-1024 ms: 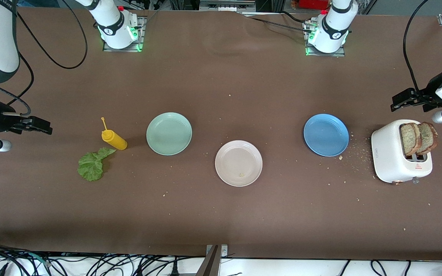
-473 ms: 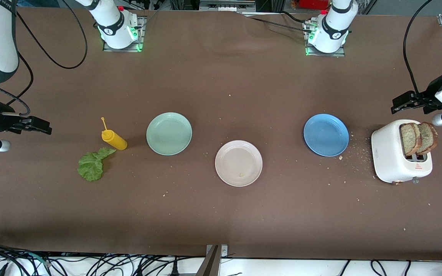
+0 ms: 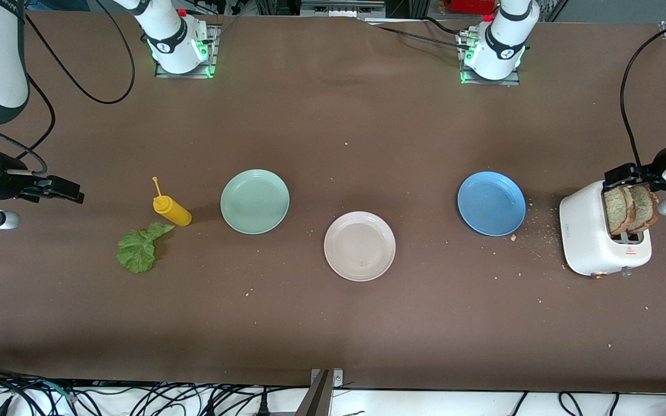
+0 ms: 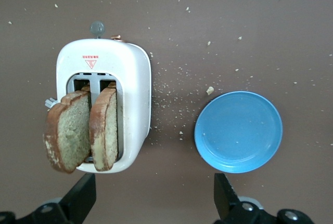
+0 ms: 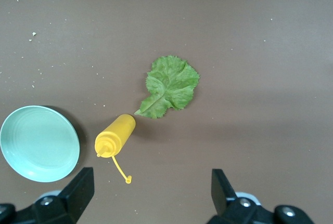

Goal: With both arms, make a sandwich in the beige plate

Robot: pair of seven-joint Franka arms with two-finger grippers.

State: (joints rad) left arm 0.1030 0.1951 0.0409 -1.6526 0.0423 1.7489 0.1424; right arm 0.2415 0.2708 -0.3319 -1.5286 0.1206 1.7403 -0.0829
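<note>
Now L tool (image 3: 628, 176) lower, over toaster (image 3: 590, 231) bread (image 3: 631, 208); R tool (image 3: 67, 190) idle.

My two arms are glossy white jointed shells with dark grey and black sections, each rising from a white cylindrical base ringed by a black band on a metal plate lit green, the left base (image 3: 498, 49) and the right base (image 3: 174, 49). Loose black cables (image 3: 78, 75) loop off them. My left black two-finger tool (image 3: 628, 176) and right black two-finger tool (image 3: 61, 189) end in blunt black fingers (image 4: 80, 200).
</note>
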